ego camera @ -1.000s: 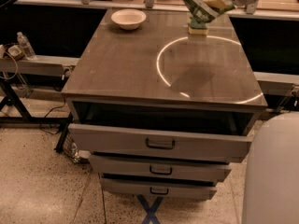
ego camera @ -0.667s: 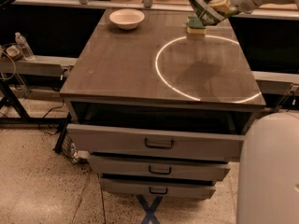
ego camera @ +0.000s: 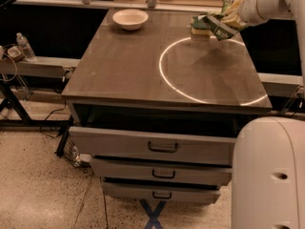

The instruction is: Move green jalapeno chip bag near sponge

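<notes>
The green jalapeno chip bag [ego camera: 218, 26] hangs tilted in my gripper [ego camera: 232, 18] at the far right of the table top, just above the surface. The gripper is opening at the bag's upper end. The sponge [ego camera: 200, 27], a dark green top on a yellow layer, lies on the table right beside the bag, on its left, partly covered by it. My white arm [ego camera: 267, 1] reaches in from the upper right.
A white bowl [ego camera: 129, 18] stands at the far left of the grey table [ego camera: 143, 66]. A bright ring of light [ego camera: 209, 70] lies on the right half. Below the top, three drawers [ego camera: 162, 147] stand pulled out. My white base [ego camera: 269, 175] fills the lower right.
The gripper with the bag has moved slightly right and down, now to the right of the sponge at the table's far right.
</notes>
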Robot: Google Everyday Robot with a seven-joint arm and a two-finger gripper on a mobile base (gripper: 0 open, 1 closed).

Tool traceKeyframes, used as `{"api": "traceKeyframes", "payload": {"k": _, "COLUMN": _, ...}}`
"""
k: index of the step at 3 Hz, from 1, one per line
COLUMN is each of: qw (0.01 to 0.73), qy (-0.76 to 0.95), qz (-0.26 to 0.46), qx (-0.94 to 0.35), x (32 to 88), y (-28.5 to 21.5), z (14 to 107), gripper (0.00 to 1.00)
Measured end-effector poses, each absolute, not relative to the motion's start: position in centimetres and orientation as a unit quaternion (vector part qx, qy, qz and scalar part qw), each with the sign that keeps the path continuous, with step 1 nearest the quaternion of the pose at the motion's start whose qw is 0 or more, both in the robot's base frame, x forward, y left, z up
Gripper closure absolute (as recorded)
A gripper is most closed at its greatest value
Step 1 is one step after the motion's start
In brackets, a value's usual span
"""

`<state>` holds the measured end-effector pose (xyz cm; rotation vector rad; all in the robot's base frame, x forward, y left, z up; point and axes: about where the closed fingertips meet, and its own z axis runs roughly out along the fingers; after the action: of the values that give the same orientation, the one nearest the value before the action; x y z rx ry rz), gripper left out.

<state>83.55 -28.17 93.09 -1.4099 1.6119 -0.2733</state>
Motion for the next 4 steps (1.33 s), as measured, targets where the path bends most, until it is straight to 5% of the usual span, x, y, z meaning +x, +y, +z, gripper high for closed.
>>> {"api": "traceKeyframes", "payload": {"k": 2, "qw": 0.416, "qy": 0.668, "qz": -0.123, "qx": -0.605, "x": 84.0, "y": -28.9, "z": 89.0, "gripper": 0.25}}
{"api": "traceKeyframes", "payload": {"k": 3, "qw": 0.413, "qy": 0.664, "qz": -0.118, "qx": -0.612, "x": 84.0, "y": -28.3, "z": 88.7, "gripper": 0.03}}
{"api": "traceKeyframes", "payload": {"k": 4, "qw": 0.448, "qy": 0.653, "qz": -0.129, "qx": -0.597, "x": 84.2, "y": -27.9, "z": 92.2, "gripper": 0.00}}
